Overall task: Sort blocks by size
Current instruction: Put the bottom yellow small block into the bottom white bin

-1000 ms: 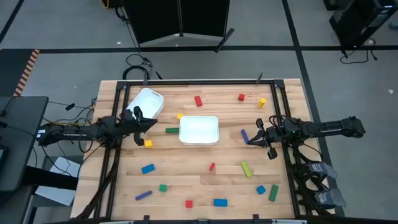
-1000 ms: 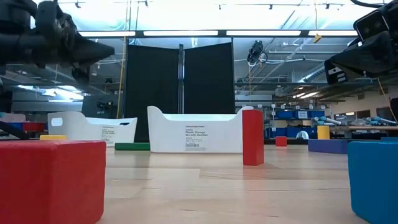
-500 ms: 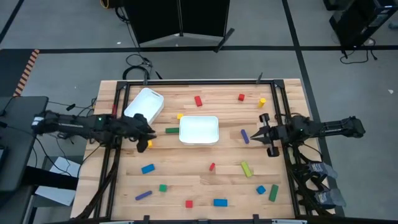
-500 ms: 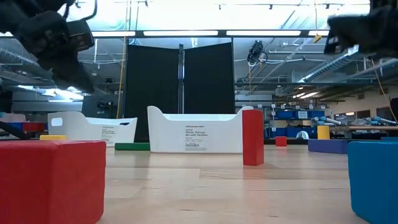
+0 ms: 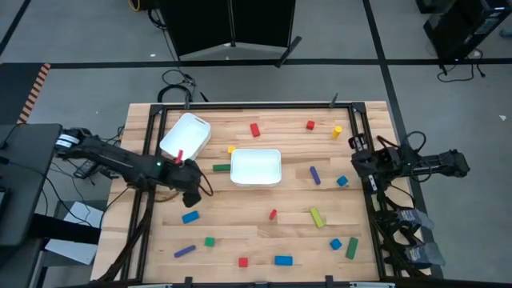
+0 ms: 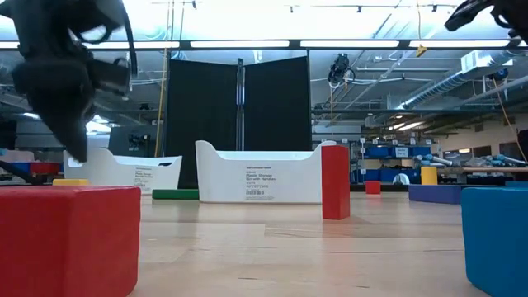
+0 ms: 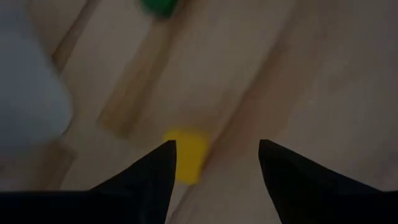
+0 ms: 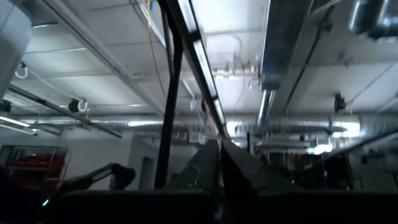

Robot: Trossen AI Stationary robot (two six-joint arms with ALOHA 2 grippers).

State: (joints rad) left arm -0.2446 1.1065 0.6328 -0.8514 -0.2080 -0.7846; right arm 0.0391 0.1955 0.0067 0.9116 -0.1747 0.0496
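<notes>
A: Cube, yellow, lies on the wood just left of the middle tray, with the green bar between them. That looks like the pick in hand.

B: And the left gripper?

A: Right over the cube, fingers parted and empty. The cube sits near one finger, not centred in the gap.

B: So it should shift sideways first?

A: I'd say so. Centre the cube between the fingers, come straight down, then close. Off-centre, a finger could land on top or nudge it toward the bar.

B: Where would it go then?

A: Probably one of the trays; the second tray lies up and left of the middle one, with something red at its near edge. Which tray takes small blocks I cannot tell.

B: Right gripper?

A: Shut, holding nothing, parked well right of the middle tray beyond the purple bar and a blue cube.
</notes>
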